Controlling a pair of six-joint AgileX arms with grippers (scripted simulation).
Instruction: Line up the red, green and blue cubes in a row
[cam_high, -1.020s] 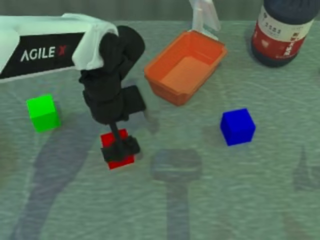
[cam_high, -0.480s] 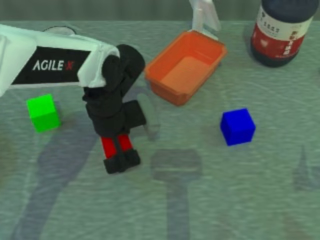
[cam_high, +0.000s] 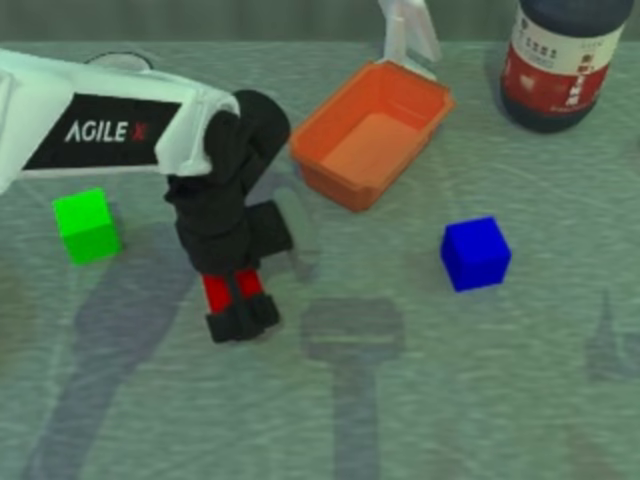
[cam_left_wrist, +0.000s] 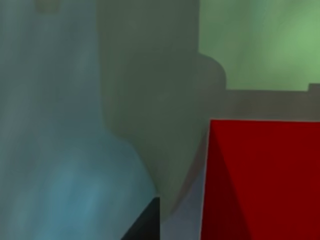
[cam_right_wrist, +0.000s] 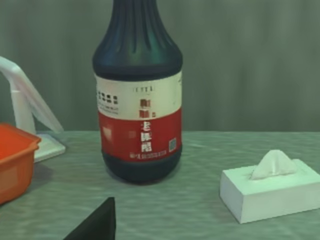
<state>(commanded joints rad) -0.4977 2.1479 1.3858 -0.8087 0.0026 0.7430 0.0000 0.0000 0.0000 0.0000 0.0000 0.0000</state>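
Top view: my left pincer is at the red cube, left of table centre. Green cube far left; blue cube right of centre. Right arm out of sight.

Left wrist view: red cube fills one corner.

Right wrist view: bottle, tissue box, tray; my right pincer's state I cannot tell.

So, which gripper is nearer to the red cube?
Left. The left gripper is open at the red cube. The right gripper is outside the top view, far off.

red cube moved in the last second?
No. The red cube, at the left gripper, still shows in the same place in the top view.
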